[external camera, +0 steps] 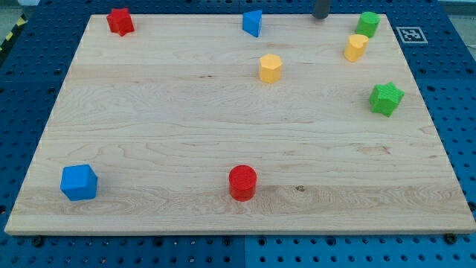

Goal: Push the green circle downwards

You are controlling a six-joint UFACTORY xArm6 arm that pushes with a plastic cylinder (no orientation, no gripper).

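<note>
The green circle [367, 23] stands near the top right corner of the wooden board [186, 126]. My tip [321, 16] shows at the view's top edge, to the left of the green circle and a short gap away from it. Only the rod's lowest part is in view. The tip touches no block.
A yellow block [355, 47] sits just below and left of the green circle. A green star [386, 98] lies lower, at the right. A yellow hexagon [270, 68], blue triangle [253, 22], red star [120, 21], blue cube [79, 182] and red circle [242, 182] are spread over the board.
</note>
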